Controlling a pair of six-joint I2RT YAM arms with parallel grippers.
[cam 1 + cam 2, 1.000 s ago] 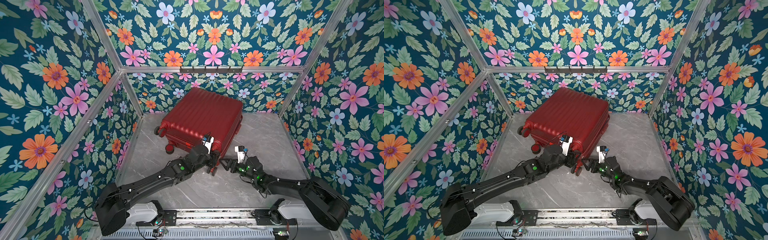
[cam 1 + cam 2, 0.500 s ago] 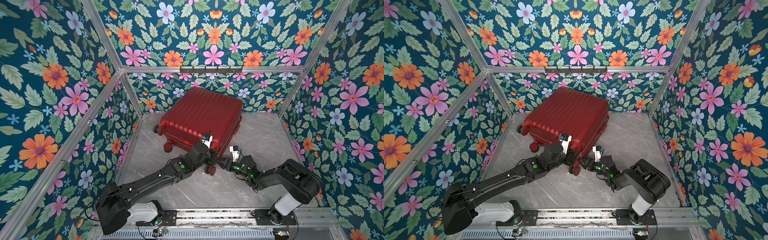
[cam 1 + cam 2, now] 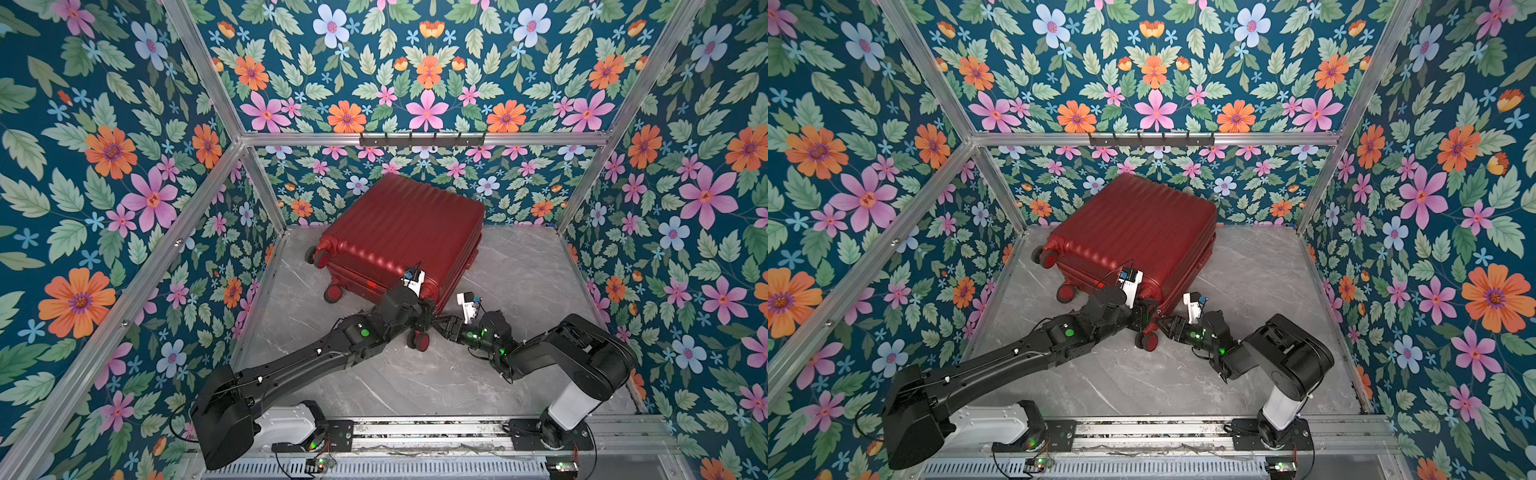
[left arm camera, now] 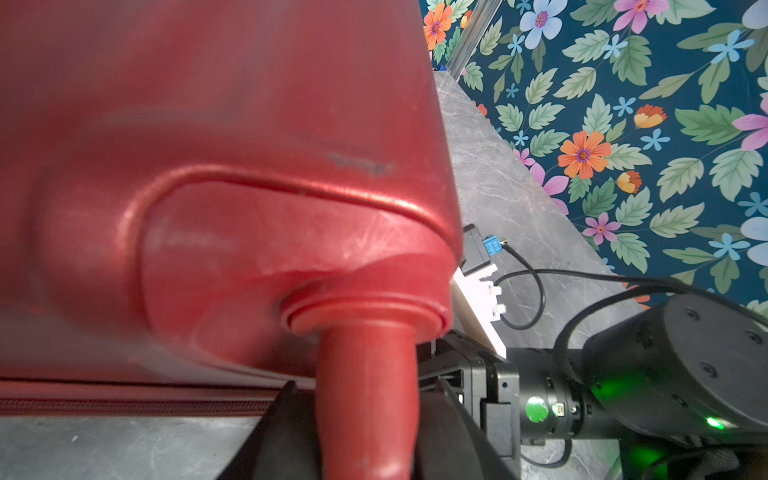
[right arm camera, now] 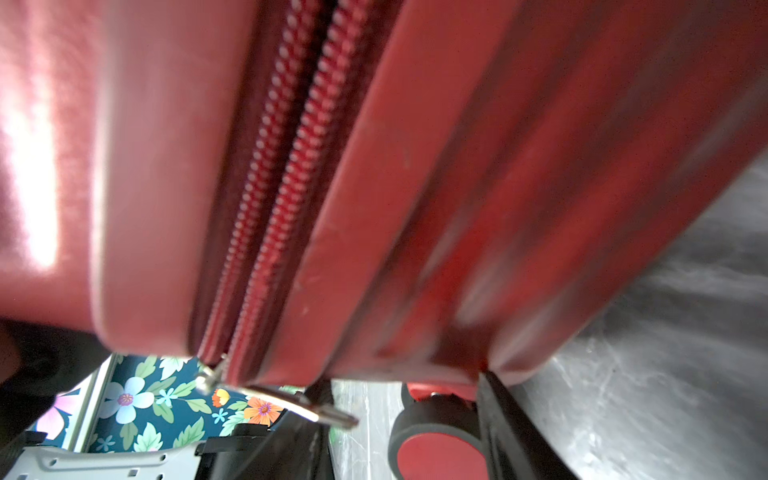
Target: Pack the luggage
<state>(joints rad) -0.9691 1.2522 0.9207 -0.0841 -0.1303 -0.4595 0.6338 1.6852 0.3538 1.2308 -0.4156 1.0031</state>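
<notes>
The luggage (image 3: 399, 232) (image 3: 1133, 232), a dark-red ribbed suitcase, lies closed on the marble floor in both top views. My left gripper (image 3: 428, 320) (image 3: 1148, 320) is at its near corner. In the left wrist view the left gripper (image 4: 368, 415) is shut on the red caster stem (image 4: 365, 374). My right gripper (image 3: 441, 325) (image 3: 1163, 326) comes at the same corner from the right. The right wrist view has that gripper (image 5: 401, 395) open, with the metal zipper pull (image 5: 286, 405) and the caster wheel (image 5: 436, 453) between its fingers, below the closed zipper (image 5: 286, 166).
Two more casters (image 3: 320, 257) (image 3: 333, 293) stick out on the suitcase's left end. A hook rail (image 3: 422, 139) hangs on the back wall. Floral walls and aluminium posts enclose the marble floor (image 3: 415, 386). The right arm's elbow (image 3: 590, 353) stands raised.
My right arm has folded back with its elbow raised, and its gripper has slid left to the suitcase's near corner while its jaws narrowed. The left gripper has kept its hold.
</notes>
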